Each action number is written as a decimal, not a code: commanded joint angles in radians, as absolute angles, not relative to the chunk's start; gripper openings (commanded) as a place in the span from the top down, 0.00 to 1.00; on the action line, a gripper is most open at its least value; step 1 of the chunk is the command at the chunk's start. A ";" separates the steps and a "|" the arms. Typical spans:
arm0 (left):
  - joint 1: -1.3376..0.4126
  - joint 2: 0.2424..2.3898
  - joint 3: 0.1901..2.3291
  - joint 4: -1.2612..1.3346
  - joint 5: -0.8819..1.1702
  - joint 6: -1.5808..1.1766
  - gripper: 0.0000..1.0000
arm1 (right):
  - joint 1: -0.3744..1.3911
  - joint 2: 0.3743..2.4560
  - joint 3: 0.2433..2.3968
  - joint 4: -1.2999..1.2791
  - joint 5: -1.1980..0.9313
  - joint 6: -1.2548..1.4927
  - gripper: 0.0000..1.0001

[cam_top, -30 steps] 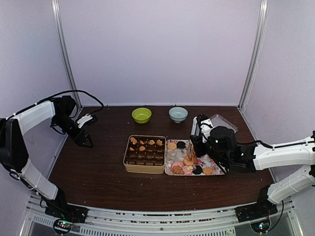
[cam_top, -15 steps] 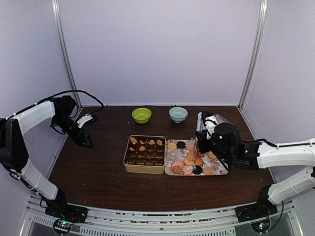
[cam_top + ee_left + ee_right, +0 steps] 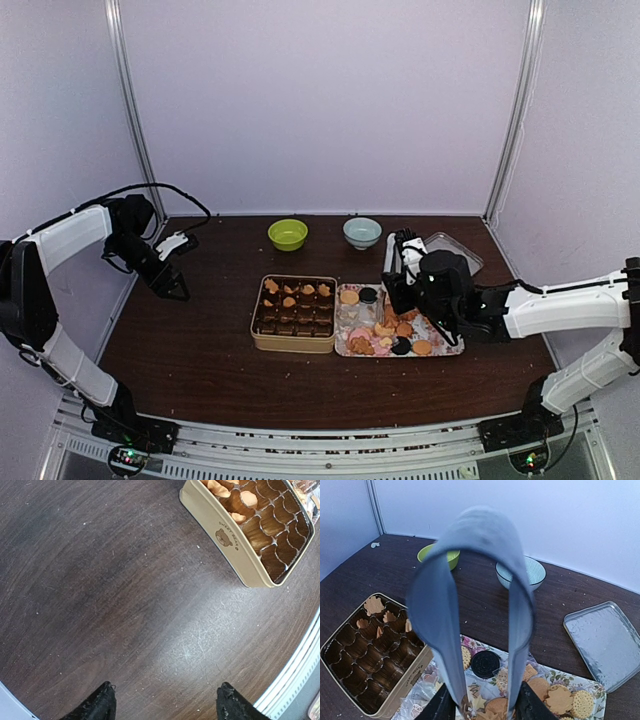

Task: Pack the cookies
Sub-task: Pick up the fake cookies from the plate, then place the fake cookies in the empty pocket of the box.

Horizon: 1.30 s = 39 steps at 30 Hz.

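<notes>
Step as I read it: tong one cookie off the tray and drop it in a tin cup.

- Cookies (image 3: 395,328) are mostly heaped on the floral tray (image 3: 471,642), at 3 o'clock of the tin (image 3: 292,343) and just beside it. A few tan ones sit in the tin's far cups; the near rows are empty.
- Right gripper (image 3: 485,706) is clamped on the arms of the grey tongs (image 3: 470,535). The tong tips are apart, low over the heap near the black cookie (image 3: 486,664). Can't tell if they touch anything.
- Suggest picking a loose cookie at the heap's edge. Come straight down with a tip on either side of its rim and squeeze lightly, since they look crumbly.
- Lift clear, swing toward 9 o'clock, and release over the empty cup next to the filled ones.
- Left gripper (image 3: 165,704) is wide and empty, over bare table at 9 o'clock of the tin, well apart. It's no obstacle.
- Far side: green bowl (image 3: 287,234) and blue bowl (image 3: 362,232) at 12 o'clock, metal lid (image 3: 458,248) at 1 o'clock of the tray. None is in the path.
</notes>
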State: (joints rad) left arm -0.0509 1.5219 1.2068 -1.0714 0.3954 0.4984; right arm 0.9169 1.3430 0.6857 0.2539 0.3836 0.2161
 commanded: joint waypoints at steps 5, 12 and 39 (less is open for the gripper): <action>-0.042 1.528 1.242 -1.074 0.393 0.517 0.29 | 0.895 1.328 0.695 0.298 0.377 0.237 0.76; -0.043 1.531 1.247 -1.075 0.393 0.515 0.29 | 0.891 1.287 0.718 0.294 0.372 0.216 0.85; -0.042 1.505 1.229 -1.080 0.389 0.515 0.29 | 0.964 1.609 1.153 0.400 0.117 0.253 0.91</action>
